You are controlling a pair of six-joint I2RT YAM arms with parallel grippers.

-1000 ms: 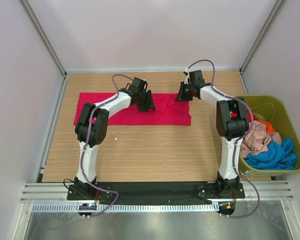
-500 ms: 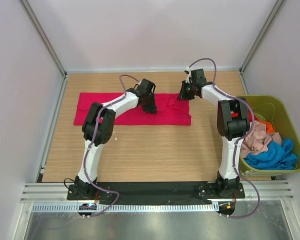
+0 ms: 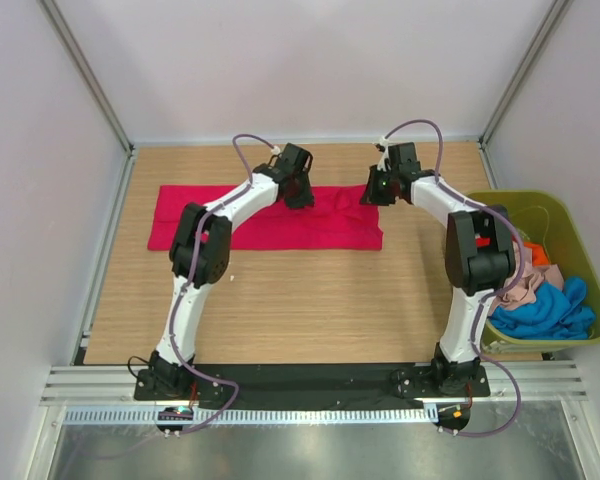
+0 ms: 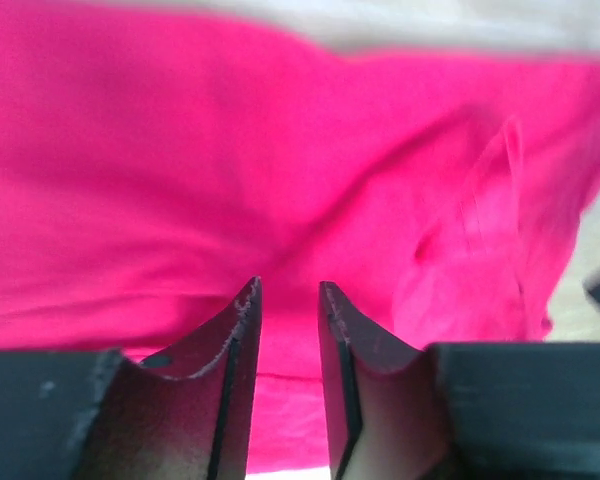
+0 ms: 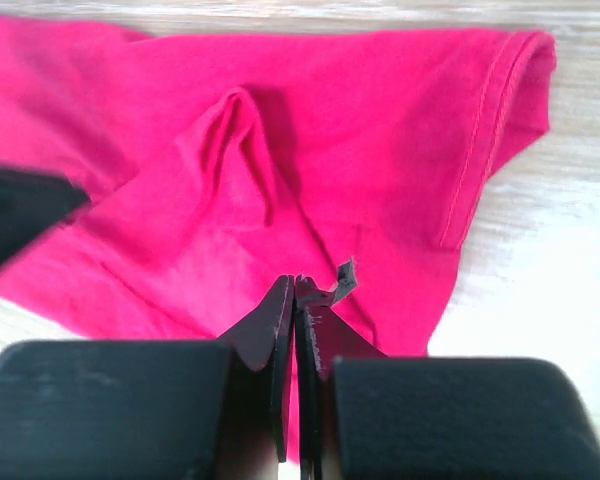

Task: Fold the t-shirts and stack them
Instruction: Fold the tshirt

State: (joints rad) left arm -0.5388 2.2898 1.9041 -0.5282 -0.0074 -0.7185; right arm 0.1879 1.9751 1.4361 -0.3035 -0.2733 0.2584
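I am hovering over a large crimson-red cloth t-shirt point(image 3: 260, 225), which is lying folded into a long band across the far half of the light wooden table point(image 3: 310, 300). My left gripper point(image 4: 288, 290) is hanging above the band's far edge near its middle, jaws standing a little apart with nothing between them. My right gripper point(image 5: 295, 280) is hanging over the shirt's right end, just near of a hemmed short sleeve, jaws pressed together on nothing I can see. At the right, the dusty beige-pink t-shirt point(image 3: 520, 285), the bright blue t-shirt point(image 3: 550, 310) and the orange-red t-shirt point(image 3: 538, 255) are lying bunched in an olive-green plastic tub point(image 3: 540, 215).
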